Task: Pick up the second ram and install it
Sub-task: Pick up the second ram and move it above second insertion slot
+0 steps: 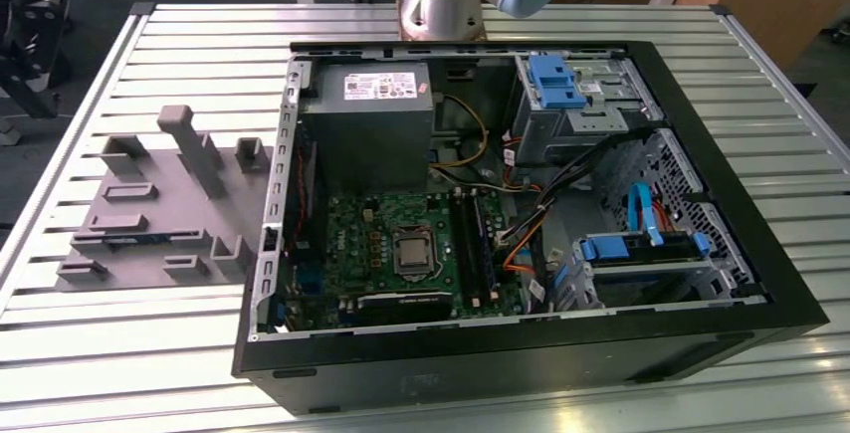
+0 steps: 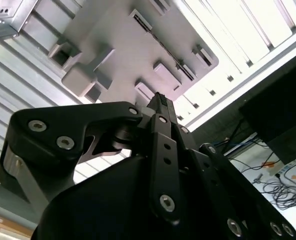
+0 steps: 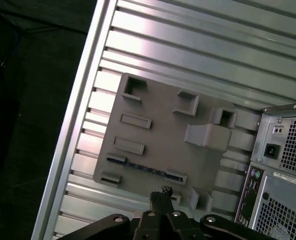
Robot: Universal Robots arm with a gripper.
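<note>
Your end effector [image 3: 161,191], closed together and empty, hangs over the grey fixture [image 3: 158,125]; second ram [image 3: 145,167] lies in its groove

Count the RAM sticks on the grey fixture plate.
1. In the first wrist view, the second ram sits near one edge of the grey fixture plate. Its raised blocks could hide others.

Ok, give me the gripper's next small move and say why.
Likely slide the gripper across until it is right over the ram. The ram sits edge-up in the grey fixture, not yet picked up. In the first wrist view the gripper hangs over the fixture's edge, off to one side of the stick rather than above it.
</note>
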